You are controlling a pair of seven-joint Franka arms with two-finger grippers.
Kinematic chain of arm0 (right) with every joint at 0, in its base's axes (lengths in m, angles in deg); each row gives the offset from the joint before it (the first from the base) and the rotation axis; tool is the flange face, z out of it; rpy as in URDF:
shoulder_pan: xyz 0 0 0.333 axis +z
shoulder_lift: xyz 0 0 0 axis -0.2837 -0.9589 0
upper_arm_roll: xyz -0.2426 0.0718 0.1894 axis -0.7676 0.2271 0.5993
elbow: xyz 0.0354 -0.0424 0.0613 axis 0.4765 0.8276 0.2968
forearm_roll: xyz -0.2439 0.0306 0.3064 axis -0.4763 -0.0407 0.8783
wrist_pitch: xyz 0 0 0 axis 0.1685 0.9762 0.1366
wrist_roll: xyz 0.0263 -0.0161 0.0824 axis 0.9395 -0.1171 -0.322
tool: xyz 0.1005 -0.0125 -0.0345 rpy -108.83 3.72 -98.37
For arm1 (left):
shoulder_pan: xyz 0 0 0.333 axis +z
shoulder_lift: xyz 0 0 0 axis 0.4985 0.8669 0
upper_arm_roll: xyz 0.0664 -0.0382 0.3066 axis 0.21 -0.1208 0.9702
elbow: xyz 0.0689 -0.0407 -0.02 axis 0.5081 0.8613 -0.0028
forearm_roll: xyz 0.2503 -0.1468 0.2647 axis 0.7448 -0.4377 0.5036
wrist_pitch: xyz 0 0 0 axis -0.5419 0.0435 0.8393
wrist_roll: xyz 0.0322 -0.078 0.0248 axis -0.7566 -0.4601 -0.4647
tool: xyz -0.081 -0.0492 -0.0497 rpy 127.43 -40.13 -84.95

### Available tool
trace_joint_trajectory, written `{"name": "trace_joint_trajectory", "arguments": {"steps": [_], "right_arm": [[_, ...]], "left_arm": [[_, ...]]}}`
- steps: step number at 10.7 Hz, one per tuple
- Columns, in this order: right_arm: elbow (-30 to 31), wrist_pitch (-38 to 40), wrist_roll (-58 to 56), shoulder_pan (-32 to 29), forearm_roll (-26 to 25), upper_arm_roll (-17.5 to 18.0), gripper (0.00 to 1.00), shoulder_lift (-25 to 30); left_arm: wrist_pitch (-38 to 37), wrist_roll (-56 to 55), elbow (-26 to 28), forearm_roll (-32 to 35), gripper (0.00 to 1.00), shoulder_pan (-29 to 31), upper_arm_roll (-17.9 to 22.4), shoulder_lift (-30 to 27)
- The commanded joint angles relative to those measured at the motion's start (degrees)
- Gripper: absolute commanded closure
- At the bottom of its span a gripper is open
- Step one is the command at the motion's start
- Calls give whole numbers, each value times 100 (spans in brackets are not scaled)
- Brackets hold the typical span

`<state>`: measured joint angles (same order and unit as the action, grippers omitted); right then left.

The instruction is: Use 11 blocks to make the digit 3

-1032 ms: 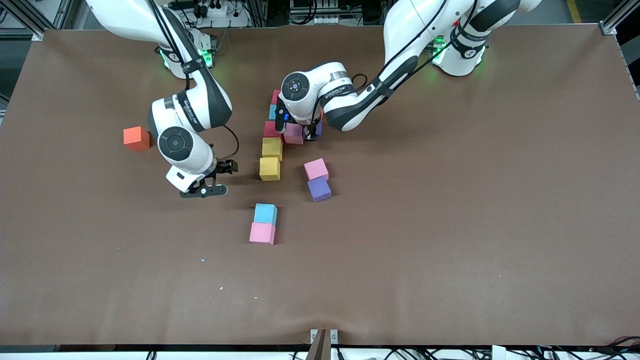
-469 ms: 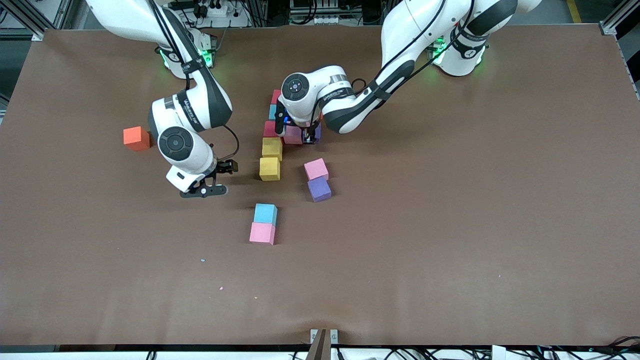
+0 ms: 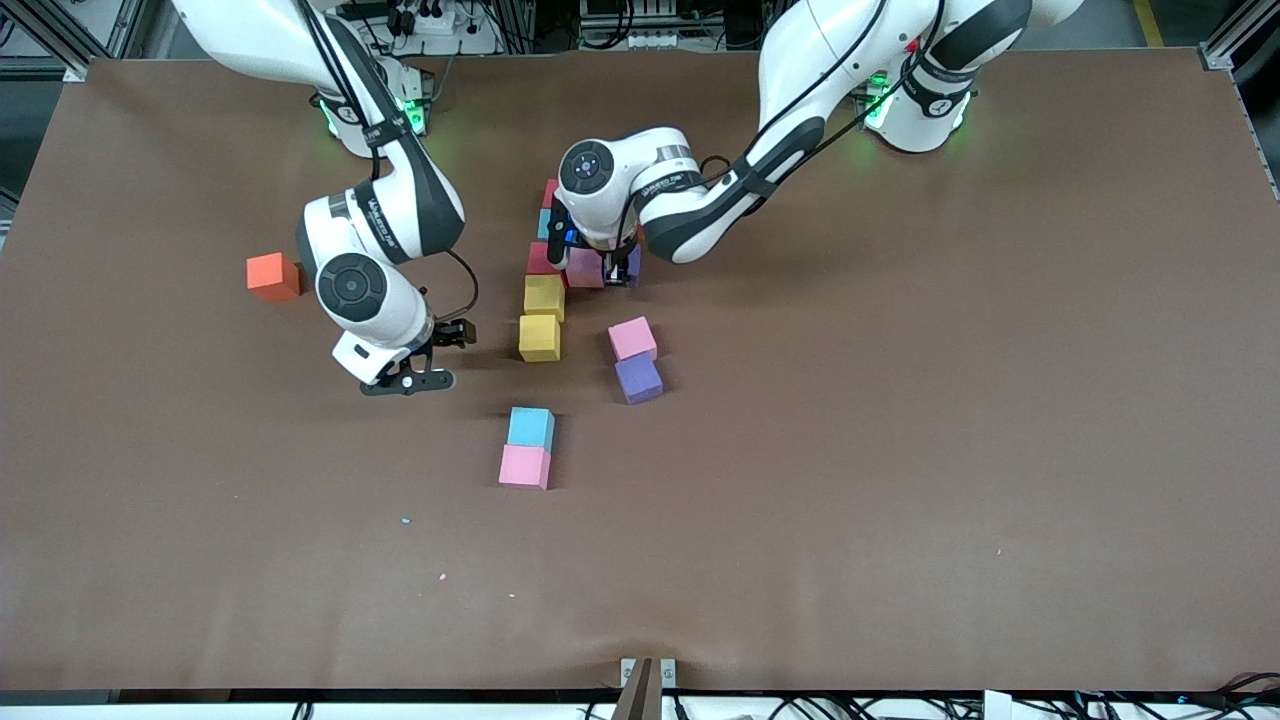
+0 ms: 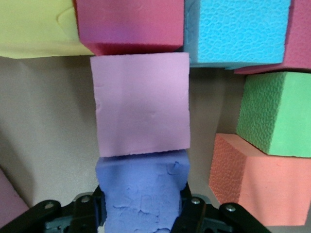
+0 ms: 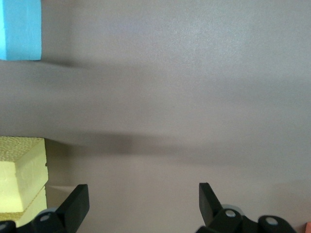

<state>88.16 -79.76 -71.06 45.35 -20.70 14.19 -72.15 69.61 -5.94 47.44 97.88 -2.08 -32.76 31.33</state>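
We took the upper yellow block (image 3: 544, 296) as our landmark on the brown desk (image 3: 900, 450). The left gripper (image 3: 617, 272) was low over the desk, beside that landmark toward the left arm's end, its fingers (image 4: 192, 213) clenched on a purple block (image 4: 142, 194) that touched a mauve-pink block (image 4: 141, 103). In the left wrist view, the mauve-pink block met a crimson block (image 4: 129, 24), with a blue block (image 4: 237, 30), a green block (image 4: 276, 112) and a salmon-orange block (image 4: 257, 180) close by; these formed the partly built digit 3, which lay just farther from the front camera than the landmark. A second yellow block (image 3: 540, 337) touched the landmark on its nearer edge. Nearer still, and toward the left arm's end of the landmark, a pink block (image 3: 632, 338) and a second purple block (image 3: 638, 378) sat together. Well nearer the camera than the landmark, a light blue block (image 3: 531, 427) touched another pink block (image 3: 525, 466). An orange block (image 3: 273, 276) lay apart, well toward the right arm's end from the landmark. The right gripper (image 3: 420, 362) waited between the orange block and the landmark, slightly nearer the camera, its fingers (image 5: 77, 204) released and spread over bare desk, grasping nothing.
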Motion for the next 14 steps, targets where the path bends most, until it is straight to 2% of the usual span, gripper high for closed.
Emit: {"name": "trace_joint_trajectory", "arguments": {"steps": [1, 3, 6, 7, 9, 10, 11, 14], "right_arm": [[90, 19, -7, -48, -99, 54, 0, 122], [90, 19, -7, -57, -99, 54, 0, 122], [72, 19, -33, -66, -99, 54, 0, 148], [55, 28, -42, -136, -99, 54, 0, 157], [46, 54, -278, -224, -99, 54, 0, 192], [37, 98, -366, -285, -99, 54, 0, 244], [11, 168, -480, -329, -99, 54, 0, 262], [-33, 204, -552, -374, -99, 54, 0, 289]], "left_arm": [[91, -144, -37, 196, 92, -45, 19, 114], [100, -144, -63, 257, 85, -45, 19, 175], [100, -144, -72, 318, 78, -45, 19, 193], [100, -144, -72, 319, 67, -45, 19, 228], [100, -144, -90, 310, 53, -115, 62, 255], [100, -144, -124, 319, 42, -167, 167, 246], [100, -144, -142, 301, 0, -203, 177, 255], [100, -127, -282, 231, 0, -177, 177, 141]]}}
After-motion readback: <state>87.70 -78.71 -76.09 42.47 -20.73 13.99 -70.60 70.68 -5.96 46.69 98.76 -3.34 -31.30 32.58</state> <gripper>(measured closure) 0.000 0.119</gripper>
